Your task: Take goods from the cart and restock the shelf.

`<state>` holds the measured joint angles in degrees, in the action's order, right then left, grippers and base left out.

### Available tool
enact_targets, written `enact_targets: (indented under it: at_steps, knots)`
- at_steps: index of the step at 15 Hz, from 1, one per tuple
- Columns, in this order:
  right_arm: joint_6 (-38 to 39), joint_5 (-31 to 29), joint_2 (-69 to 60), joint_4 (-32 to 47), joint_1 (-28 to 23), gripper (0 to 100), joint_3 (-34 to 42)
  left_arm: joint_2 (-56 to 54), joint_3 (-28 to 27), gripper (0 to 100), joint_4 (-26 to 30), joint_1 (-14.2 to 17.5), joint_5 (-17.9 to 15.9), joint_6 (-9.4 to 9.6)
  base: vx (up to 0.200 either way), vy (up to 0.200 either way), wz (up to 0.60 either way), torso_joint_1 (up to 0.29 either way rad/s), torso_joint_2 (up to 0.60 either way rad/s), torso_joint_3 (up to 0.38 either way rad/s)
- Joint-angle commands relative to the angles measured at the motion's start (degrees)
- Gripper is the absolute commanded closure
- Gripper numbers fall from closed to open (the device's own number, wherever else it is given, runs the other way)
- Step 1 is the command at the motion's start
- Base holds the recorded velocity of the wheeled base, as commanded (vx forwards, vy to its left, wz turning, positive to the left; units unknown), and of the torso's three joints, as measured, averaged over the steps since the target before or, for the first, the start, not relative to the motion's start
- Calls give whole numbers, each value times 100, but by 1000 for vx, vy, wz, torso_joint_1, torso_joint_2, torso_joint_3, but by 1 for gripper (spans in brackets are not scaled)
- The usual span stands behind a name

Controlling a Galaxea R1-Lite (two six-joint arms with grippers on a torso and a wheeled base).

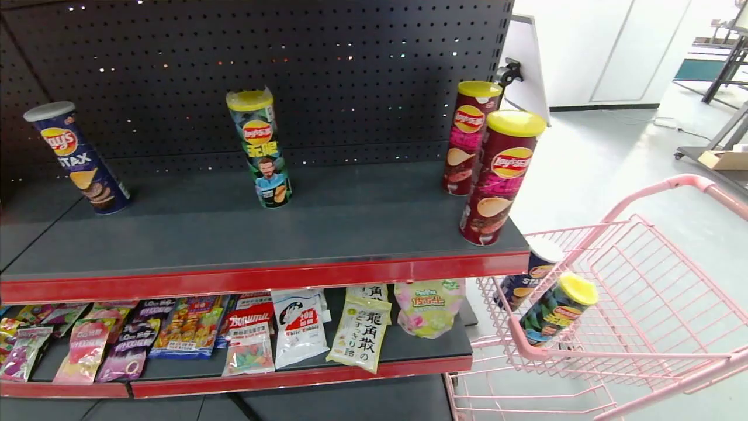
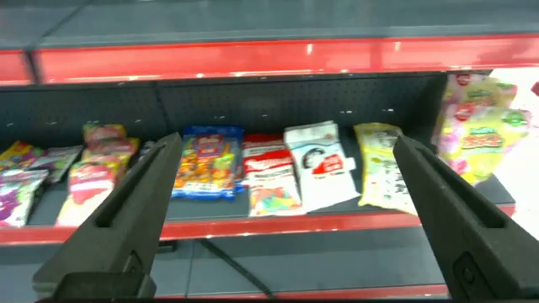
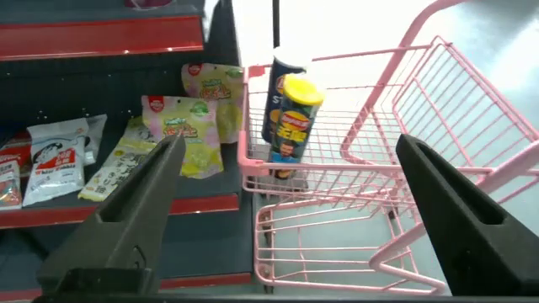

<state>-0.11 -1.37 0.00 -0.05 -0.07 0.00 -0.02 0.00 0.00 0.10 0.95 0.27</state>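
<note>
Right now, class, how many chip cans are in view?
6. Four stand on the upper shelf: blue can left, green can middle, rear maroon can and front maroon can right. Two lean in the pink cart: white-lidded can, yellow-lidded can. More may be hidden.

Left gripper [image 2: 287,141]: two long matte black fingers [image 2: 118,223], wedge-shaped, narrowing toward tips, raised rib along each upper face. Right gripper [image 3: 291,141]: identical black tapered pair, blocky bases.

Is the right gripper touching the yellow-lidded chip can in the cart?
Apart. The right wrist view shows the yellow-lidded chip can inside the pink cart, with the open fingers of the right gripper well short of its rim.
</note>
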Motion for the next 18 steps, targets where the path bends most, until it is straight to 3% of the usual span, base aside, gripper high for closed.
enact_targets:
  at_steps: [1,6,13,18]
  knots:
    - [2,5,0,-4,-1,0,0,2,0,0,0,-1,2,0,0,0,-600,-7,2,2]
    - [20,-4,0,-4,-1,0,0,2,0,0,0,-1,2,0,0,0,-600,3,2,1]
    - [29,-4,0,-4,-1,0,0,2,0,0,0,-1,2,0,0,0,0,-8,20,14]
    - [37,-4,0,-4,-1,0,0,2,0,0,0,-1,2,0,0,0,0,-133,357,216]
